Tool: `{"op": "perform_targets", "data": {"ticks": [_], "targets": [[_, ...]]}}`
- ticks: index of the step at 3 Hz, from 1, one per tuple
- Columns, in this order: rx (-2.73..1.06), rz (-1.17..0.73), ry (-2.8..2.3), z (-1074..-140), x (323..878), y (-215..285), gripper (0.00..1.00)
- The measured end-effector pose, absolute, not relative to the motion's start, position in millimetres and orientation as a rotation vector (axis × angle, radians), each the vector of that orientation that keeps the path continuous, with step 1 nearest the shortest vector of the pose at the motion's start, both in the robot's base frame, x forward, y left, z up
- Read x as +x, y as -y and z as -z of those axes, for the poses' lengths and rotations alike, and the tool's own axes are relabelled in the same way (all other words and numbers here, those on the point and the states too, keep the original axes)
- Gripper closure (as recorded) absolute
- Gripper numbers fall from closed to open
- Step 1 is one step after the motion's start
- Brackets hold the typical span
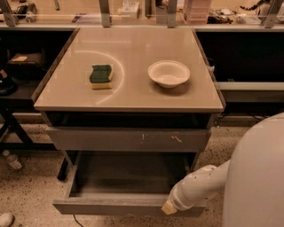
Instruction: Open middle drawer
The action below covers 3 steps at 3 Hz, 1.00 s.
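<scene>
The drawer stands open toward 6 o'clock, its long axis running 9 to 3. The gripper is at the front rim, 5 o'clock; I cannot tell its grip.

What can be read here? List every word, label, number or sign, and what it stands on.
No readable text anywhere.
Items on the back shelf: any print is too blurred to read.
Scratched drawer front: white scuffs, not writing.
Sponge, bowl, middle drawer: unmarked.
Gripper, at the pulled-out middle drawer's front edge: no label visible.
</scene>
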<state>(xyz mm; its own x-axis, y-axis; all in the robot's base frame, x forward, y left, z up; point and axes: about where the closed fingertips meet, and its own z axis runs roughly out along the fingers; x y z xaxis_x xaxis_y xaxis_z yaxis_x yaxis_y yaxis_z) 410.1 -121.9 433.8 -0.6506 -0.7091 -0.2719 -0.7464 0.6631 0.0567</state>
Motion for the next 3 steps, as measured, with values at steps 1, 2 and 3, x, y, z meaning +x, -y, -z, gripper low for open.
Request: {"op": "perform_targets", "data": {"ticks": [1,2,3], "targets": [[-1.172,-0.252,-2.684,-429.9,400.9,126.1,1.00],[-1.172,-0.252,-2.685,-431.5,401.2,124.2,1.00],[-1.168,-0.253,-2.687,-431.9,400.9,122.9,1.00]]}}
